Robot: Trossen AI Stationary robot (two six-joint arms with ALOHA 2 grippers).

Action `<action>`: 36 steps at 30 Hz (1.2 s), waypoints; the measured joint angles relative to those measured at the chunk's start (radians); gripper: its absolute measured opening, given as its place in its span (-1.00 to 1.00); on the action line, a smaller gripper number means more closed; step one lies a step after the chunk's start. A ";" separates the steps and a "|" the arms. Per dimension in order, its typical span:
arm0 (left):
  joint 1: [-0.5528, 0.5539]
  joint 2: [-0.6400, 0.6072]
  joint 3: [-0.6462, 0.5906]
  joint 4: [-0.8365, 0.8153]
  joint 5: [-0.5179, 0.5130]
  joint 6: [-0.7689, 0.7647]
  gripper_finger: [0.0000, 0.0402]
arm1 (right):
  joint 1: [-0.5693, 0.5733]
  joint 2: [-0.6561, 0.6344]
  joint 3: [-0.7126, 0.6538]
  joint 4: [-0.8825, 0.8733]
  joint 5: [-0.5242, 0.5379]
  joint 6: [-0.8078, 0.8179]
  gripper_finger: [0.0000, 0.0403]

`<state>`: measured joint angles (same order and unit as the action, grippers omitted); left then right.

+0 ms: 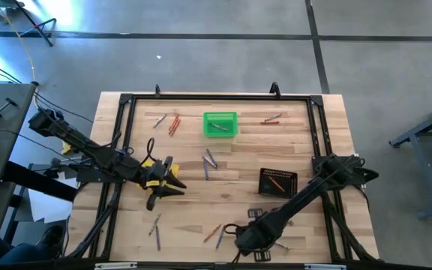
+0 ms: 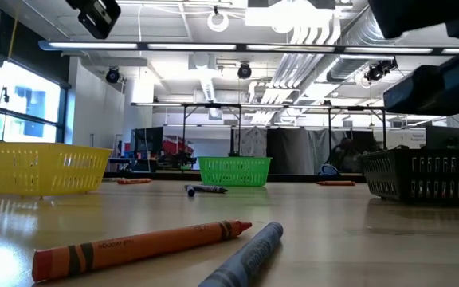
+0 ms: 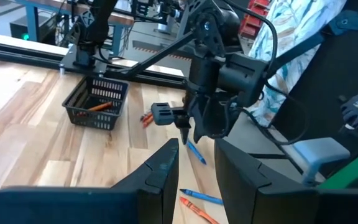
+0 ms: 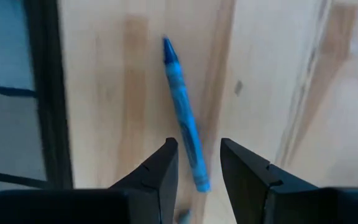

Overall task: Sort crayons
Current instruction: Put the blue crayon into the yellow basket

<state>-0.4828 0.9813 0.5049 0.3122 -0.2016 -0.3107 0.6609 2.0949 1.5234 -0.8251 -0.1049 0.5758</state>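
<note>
Right gripper (image 4: 196, 163) low over near desk (image 1: 238, 169) edge, fingers apart astride blue crayon (image 4: 183, 112). Light, stiff, waxy-slick; pinch mid-shaft. Left gripper (image 1: 175, 182) apart, empty, waiting.

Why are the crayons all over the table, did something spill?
Nothing looks damaged, but most crayons lie loose in small clusters across the table rather than in baskets. Only the green basket and black basket hold one each. The right gripper is open over a blue crayon near the table's front edge.
</note>
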 joint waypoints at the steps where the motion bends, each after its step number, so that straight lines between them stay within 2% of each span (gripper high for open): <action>1: -0.004 0.000 0.000 0.000 0.000 0.000 -0.55 | 0.000 0.000 0.000 0.012 0.000 0.000 -0.43; 11: -0.035 0.000 0.000 0.000 0.000 0.025 -0.55 | 0.000 0.000 0.000 0.033 -0.001 -0.005 -0.43; 19: -0.055 0.000 0.000 0.000 -0.003 0.026 -0.55 | 0.000 0.056 0.006 0.074 -0.039 -0.008 -0.43; 23: -0.055 0.000 0.000 0.000 -0.003 0.025 -0.55 | 0.001 0.058 0.006 0.060 0.000 -0.009 -0.45; 27: -0.055 0.000 0.000 0.000 -0.008 0.025 -0.55 | 0.002 0.058 0.005 0.054 0.027 -0.008 -0.59; 33: -0.055 0.000 0.000 -0.001 -0.022 0.025 -0.55 | 0.003 0.060 0.003 0.036 0.068 0.001 -0.93; 36: -0.055 0.000 0.000 -0.001 -0.022 0.025 -0.55 | 0.003 0.060 0.003 0.033 0.077 0.001 -0.95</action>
<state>-0.5379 0.9813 0.5049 0.3116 -0.2234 -0.2859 0.6636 2.1544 1.5265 -0.7917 -0.0279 0.5765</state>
